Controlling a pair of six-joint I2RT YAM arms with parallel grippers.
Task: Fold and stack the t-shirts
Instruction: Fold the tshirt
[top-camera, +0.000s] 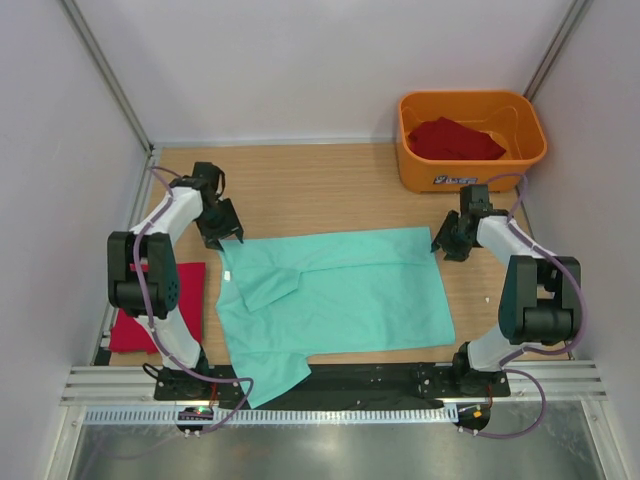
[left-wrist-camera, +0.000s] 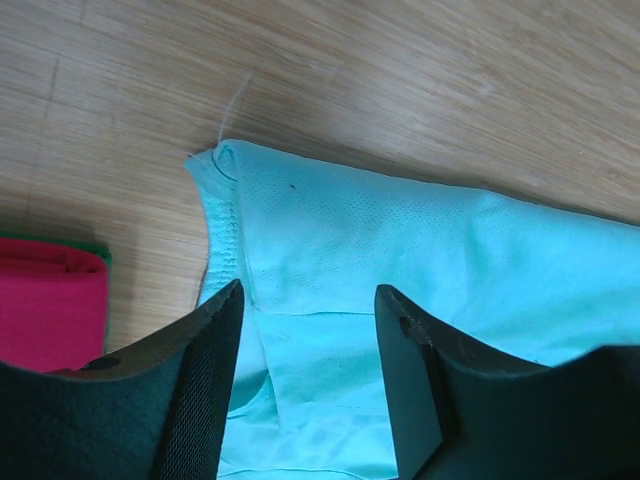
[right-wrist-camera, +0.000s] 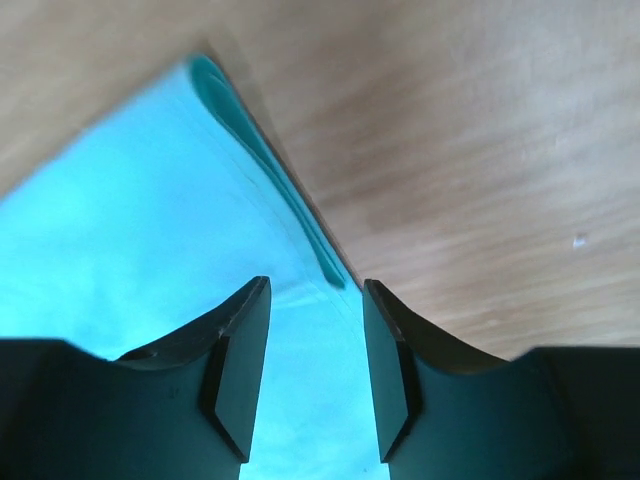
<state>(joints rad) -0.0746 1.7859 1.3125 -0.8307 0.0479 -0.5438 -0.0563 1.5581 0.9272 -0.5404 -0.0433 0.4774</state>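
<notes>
- Nearest us, the mint-green t-shirt (top-camera: 340, 295) overhangs the surface (top-camera: 330, 190) edge, otherwise flat, far edge doubled.
- We see left tool (top-camera: 226, 236) and right tool (top-camera: 444, 245) parted, empty.

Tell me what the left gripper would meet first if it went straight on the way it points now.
Most likely the mint-green t-shirt: the left gripper, jaws open, points at cloth near the shirt's corner, with the wooden table beneath. How far above it the gripper hangs is unclear.
</notes>
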